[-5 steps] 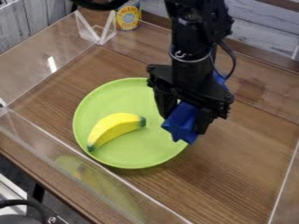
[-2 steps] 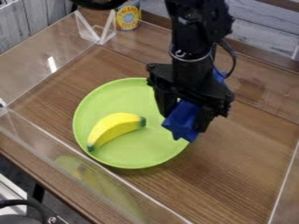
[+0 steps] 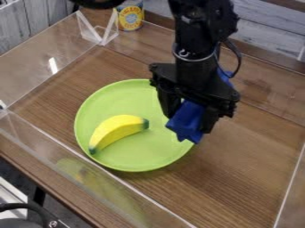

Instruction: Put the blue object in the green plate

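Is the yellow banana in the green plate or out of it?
In: the banana lies inside the rim of the green plate.

Here's the black robot gripper (image 3: 188,105), reaching down from twelve o'clock, with the ridged blue block (image 3: 187,122) right at its fingertips, tilted, over the plate's three o'clock rim! The lime-green round plate (image 3: 141,156) sits on the brown wooden table (image 3: 234,173), and there's the yellow banana (image 3: 117,132) lying slanted inside, over at nine o'clock. Up at eleven o'clock, near the table's far edge, stands a yellow-labelled can (image 3: 130,16)! Whether the fingers are closed on the block, the view can't settle.
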Controlling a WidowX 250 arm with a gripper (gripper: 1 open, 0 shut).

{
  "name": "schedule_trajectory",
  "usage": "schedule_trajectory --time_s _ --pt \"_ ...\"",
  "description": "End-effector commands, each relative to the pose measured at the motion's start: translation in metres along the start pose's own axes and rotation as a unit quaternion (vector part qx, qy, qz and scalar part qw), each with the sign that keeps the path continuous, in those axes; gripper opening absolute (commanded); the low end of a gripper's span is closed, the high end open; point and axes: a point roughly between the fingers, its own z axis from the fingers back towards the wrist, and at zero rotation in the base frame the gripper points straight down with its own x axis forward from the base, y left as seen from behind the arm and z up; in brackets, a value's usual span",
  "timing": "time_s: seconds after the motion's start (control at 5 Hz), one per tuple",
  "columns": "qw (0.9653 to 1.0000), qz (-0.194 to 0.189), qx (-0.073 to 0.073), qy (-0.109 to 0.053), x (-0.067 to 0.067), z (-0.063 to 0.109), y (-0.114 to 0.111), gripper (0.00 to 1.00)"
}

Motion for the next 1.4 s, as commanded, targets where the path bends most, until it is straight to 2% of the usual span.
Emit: schedule_trajectory --time_s 0.0,0.4,1.2 --pt "0.9997 -0.002 -0.001 -0.022 0.004 0.01 -0.001 0.0" --pt "0.9993 0.009 0.002 -0.035 0.019 0.01 0.008 0.0" --pt "0.9986 0.014 -0.011 -0.049 0.059 -0.019 0.006 0.0"
